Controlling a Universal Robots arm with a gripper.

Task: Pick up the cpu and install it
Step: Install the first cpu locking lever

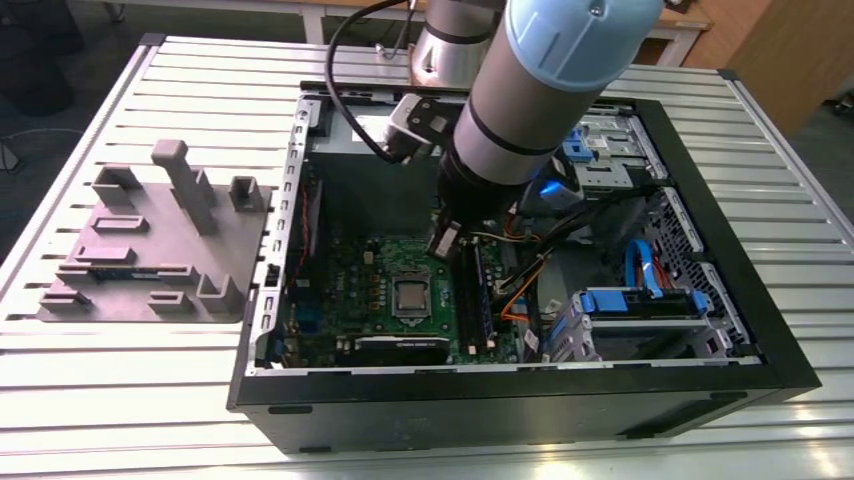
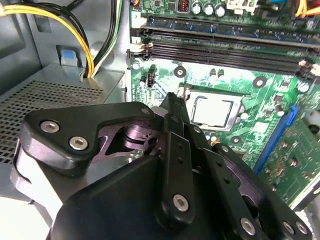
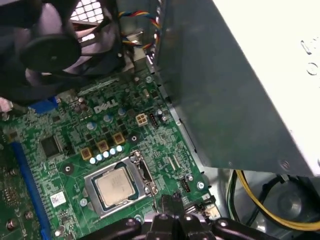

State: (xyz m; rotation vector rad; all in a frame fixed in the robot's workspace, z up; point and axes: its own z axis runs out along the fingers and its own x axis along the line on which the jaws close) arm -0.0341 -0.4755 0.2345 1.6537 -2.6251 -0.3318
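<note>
Sitting in its socket (image 3: 120, 187), the cpu (image 3: 116, 186) lies beside the claw (image 3: 169, 201) (closed, empty, tips partly hidden).

robot lab, slatted aluminium workbench (image 1: 120, 380), open computer case (image 1: 534, 390), grey fixture tray (image 1: 147, 250)

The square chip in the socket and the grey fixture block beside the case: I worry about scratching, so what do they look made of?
The square silver-grey cpu appears metal-topped: a smooth, dull-shiny lid catching light, seated in the metal-framed socket. The grey fixture block looks like matte moulded or printed plastic, uniformly grey without glints, though painted metal cannot be ruled out.
</note>
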